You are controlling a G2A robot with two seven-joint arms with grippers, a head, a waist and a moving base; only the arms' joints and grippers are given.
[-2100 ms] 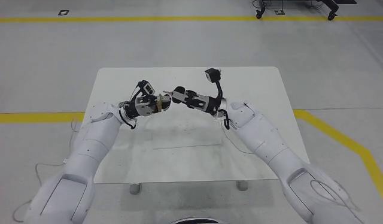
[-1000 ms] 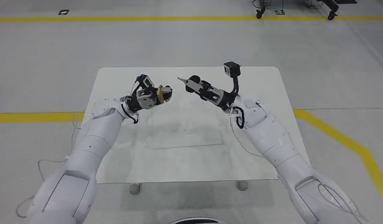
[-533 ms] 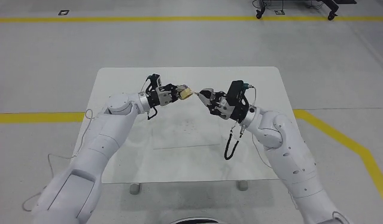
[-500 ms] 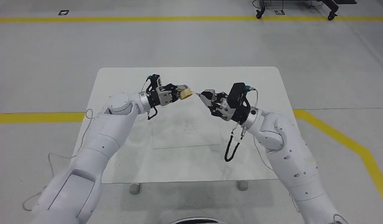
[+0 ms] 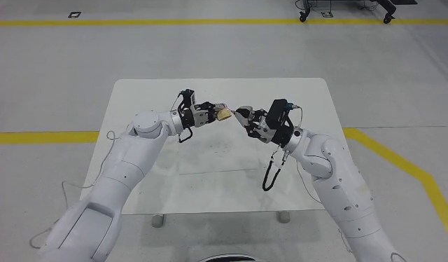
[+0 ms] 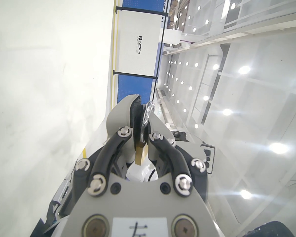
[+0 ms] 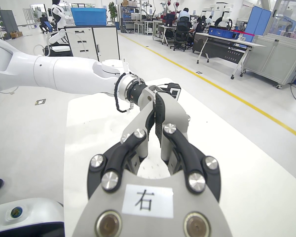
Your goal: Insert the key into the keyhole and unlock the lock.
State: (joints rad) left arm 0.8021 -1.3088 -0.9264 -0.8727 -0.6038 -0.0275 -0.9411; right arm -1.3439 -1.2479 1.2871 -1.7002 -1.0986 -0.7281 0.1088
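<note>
The left gripper is clamping tight on the padlock, its curved silver shackle lying between the ribbed black pads and its brass block body jutting toward the other arm. Facing it from the right, the right gripper is pinching its fingers almost together on a thin metal sliver, apparently the key, just beside the lock; whether they are touching cannot be judged. Both are hovering above the far middle of the smooth white table, well in from every edge, with open tabletop lying near, left and right.
</note>
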